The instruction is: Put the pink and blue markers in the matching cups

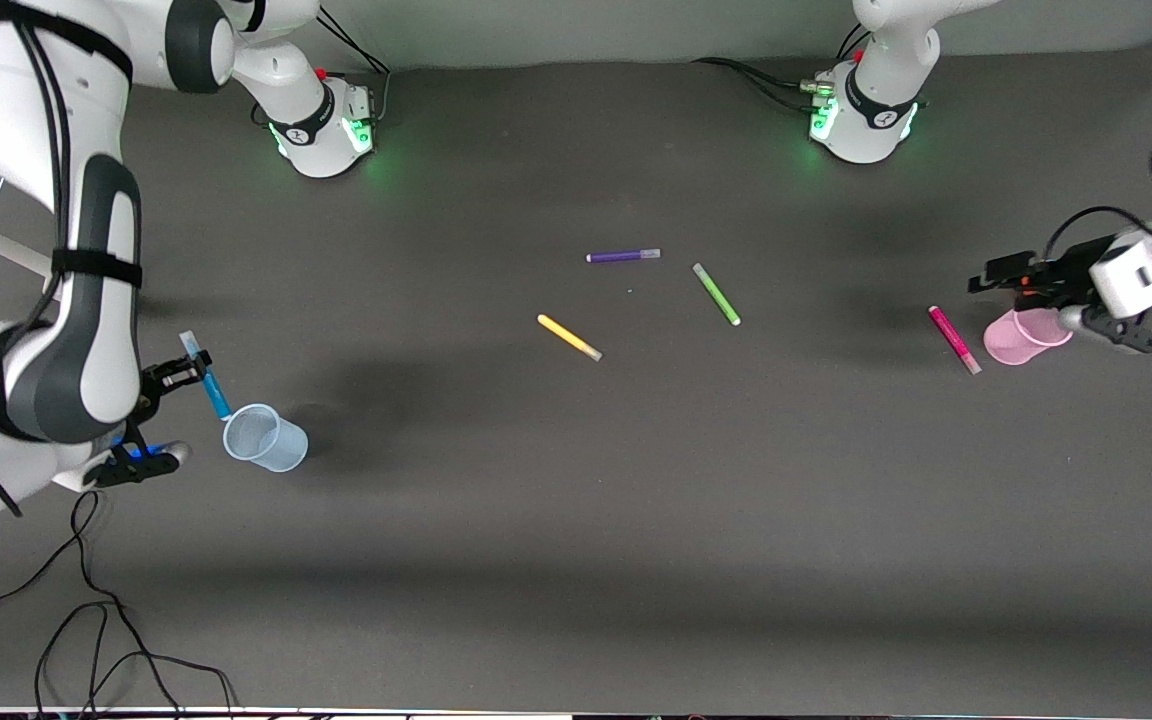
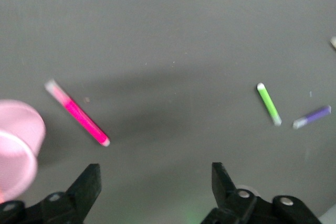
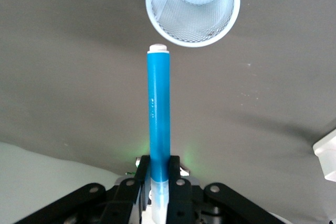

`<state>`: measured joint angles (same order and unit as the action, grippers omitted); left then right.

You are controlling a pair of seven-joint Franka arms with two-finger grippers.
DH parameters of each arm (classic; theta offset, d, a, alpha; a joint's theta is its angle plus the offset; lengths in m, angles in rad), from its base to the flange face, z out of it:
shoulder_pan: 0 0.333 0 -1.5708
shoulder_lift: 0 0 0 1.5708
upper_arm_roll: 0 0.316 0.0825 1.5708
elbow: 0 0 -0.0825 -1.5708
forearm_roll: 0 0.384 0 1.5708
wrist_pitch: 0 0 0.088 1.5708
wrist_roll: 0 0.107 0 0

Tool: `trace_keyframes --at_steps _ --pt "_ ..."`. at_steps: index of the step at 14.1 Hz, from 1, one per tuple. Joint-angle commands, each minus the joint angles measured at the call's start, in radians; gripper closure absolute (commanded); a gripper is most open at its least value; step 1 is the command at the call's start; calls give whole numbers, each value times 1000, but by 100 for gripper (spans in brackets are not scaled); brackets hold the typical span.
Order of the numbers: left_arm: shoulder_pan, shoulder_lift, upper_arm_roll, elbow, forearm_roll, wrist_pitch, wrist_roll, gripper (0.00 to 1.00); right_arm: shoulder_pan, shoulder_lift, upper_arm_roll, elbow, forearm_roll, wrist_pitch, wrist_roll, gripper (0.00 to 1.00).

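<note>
- My right gripper point(image 1: 198, 362) is pinched on the blue marker point(image 1: 207, 375) near its pale cap end, up in the air at the right arm's end of the table.
- The blue marker hangs tilted; its long axis slants down toward the blue cup point(image 1: 265, 437), white tip lowest, just over the cup's rim. In the right wrist view the tip point(image 3: 158, 49) stops just short of the cup's mouth point(image 3: 192, 8).
- The blue cup stands upright on the table point(image 1: 576, 500).
- I see faint print along the blue marker's barrel, but I cannot read it.
- My left gripper point(image 2: 155, 179) has its fingers spread wide and holds nothing; it is high over the table at the left arm's end, right by the pink cup point(image 1: 1024, 337).
- The pink marker point(image 1: 954, 340) lies flat just beside the pink cup, apart from it, its pale cap end nearer the front camera.
- Purple pen point(image 1: 623, 256), green pen point(image 1: 716, 294) and yellow pen point(image 1: 568, 337) lie mid-table.
</note>
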<state>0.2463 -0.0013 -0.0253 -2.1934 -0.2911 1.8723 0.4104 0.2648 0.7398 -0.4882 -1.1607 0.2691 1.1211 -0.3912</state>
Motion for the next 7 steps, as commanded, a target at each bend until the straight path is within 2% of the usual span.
trace_keyframes --at_steps 1,4,7 --pt "-45 0 7 -16 73 -15 -321 1 -9 85 7 104 13 -44 -20 100" --pt "-44 46 7 -22 108 10 -390 1 -9 134 7 130 12 -44 -20 100" --pt "-44 82 5 -25 127 42 -606 1 -9 171 7 144 7 -43 -21 100"
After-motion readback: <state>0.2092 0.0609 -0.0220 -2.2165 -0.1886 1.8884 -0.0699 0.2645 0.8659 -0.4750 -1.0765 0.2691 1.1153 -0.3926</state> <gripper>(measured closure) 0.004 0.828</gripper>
